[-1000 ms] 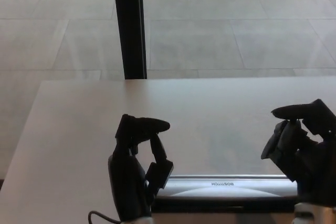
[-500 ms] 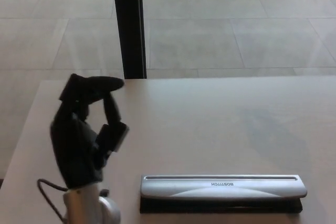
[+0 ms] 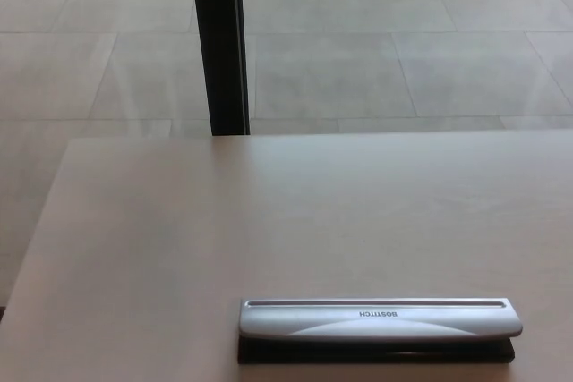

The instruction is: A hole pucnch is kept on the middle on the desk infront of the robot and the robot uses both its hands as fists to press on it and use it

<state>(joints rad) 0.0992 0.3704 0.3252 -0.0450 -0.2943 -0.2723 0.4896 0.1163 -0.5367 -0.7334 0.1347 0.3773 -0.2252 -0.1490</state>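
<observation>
Punch (image 3: 378, 328) on desk (image 3: 224, 221), post (image 3: 219, 42) behind

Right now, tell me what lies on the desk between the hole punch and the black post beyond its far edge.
Nothing: in the head view, the desk is bare from the hole punch to the black post.

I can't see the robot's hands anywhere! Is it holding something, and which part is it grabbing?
Nothing is held. Neither hand shows, and the hole punch lies alone on the desk, untouched.
</observation>
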